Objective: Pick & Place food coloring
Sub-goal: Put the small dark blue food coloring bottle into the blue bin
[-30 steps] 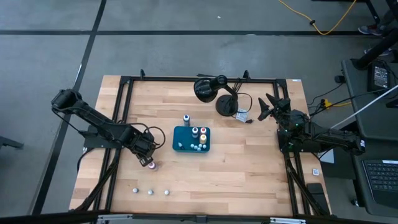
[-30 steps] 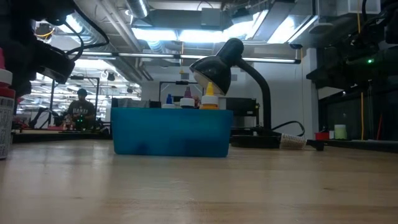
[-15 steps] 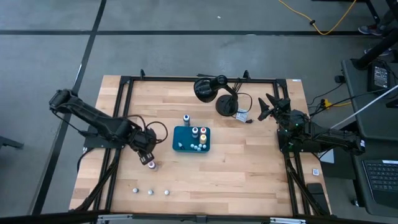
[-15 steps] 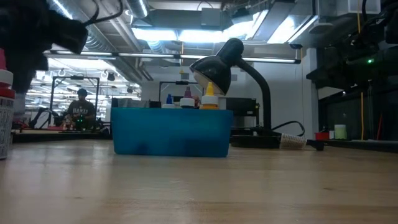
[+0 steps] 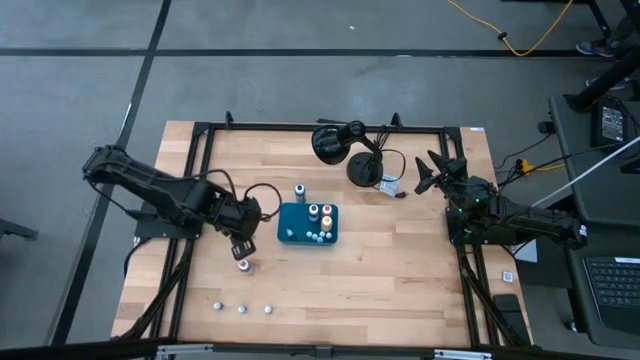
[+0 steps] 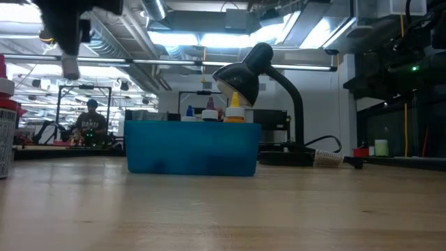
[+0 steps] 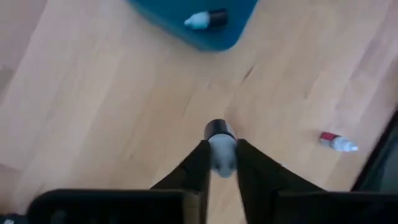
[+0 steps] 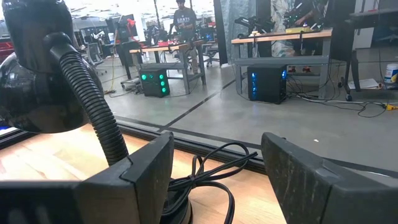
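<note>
The teal tray (image 5: 292, 224) sits mid-table with several small bottles in it; one lies on its side (image 7: 206, 19). A blue-topped bottle (image 5: 299, 190) stands just beyond the tray. A red-topped bottle (image 5: 243, 265) stands on the wood near my left gripper (image 5: 243, 244), and three more (image 5: 241, 309) stand by the near edge. My left gripper (image 7: 221, 148) is shut on a tiny pale bottle (image 6: 70, 67), high above the table, left of the tray. My right gripper (image 5: 432, 172) waits open at the table's right side. My left gripper pinches the tiny bottle's pale body (image 7: 222, 158) between its two fingers, coming from above and pointing down. The dark-capped end (image 7: 217, 129) sticks out past the fingertips. The bottle hangs below the fingers (image 6: 70, 42), lifted clear of the table.
A black desk lamp (image 5: 340, 145) with its cable stands at the far side, close to my right gripper. A large bottle (image 6: 5, 125) stands close to the low camera at the left. Bare wood lies between the tray and the near edge.
My left gripper has risen from beside the red-topped bottle and moved toward the tray, carrying the tiny bottle up clear of the table. The red-topped bottle has stayed where it was.
</note>
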Robot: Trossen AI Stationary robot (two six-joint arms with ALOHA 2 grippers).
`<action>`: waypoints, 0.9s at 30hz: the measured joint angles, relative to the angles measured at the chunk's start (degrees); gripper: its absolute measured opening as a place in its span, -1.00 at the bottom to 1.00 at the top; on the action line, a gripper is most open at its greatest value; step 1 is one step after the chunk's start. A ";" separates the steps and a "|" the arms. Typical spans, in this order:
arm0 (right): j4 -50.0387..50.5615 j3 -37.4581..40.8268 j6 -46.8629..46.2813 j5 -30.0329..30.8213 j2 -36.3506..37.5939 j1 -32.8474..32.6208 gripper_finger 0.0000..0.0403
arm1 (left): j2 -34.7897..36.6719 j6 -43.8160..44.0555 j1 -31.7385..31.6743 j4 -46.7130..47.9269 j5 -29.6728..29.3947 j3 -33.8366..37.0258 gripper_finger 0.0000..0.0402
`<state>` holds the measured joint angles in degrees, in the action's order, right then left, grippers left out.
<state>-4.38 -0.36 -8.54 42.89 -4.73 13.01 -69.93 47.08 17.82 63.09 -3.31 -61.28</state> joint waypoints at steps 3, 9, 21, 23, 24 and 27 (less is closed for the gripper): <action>0.00 -0.02 0.00 0.00 -0.02 0.00 0.21 | -3.24 -2.25 -0.24 1.21 -0.18 -4.05 -0.73; 0.02 -0.02 0.00 0.00 0.00 0.00 0.21 | -10.72 -7.71 -2.13 1.90 -0.34 -12.19 -0.73; 0.00 -0.02 0.00 0.00 0.00 -0.02 0.21 | -27.01 -18.30 -4.28 1.20 -2.18 -22.72 -0.73; 0.01 -0.01 0.00 0.00 -0.02 0.00 0.21 | -28.32 -19.48 -4.78 1.22 -3.00 -22.72 -0.73; 0.02 -0.02 0.00 0.00 -0.02 -0.02 0.21 | -28.81 -19.96 -4.99 1.17 -3.83 -22.66 -0.73; 0.01 -0.01 0.00 -0.01 -0.01 -0.02 0.21 | -29.95 -21.92 -5.96 1.04 -7.05 -22.62 -0.73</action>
<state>-4.37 -0.37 -8.54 42.88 -4.74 12.99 -99.88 25.17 11.87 64.13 -10.36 -83.90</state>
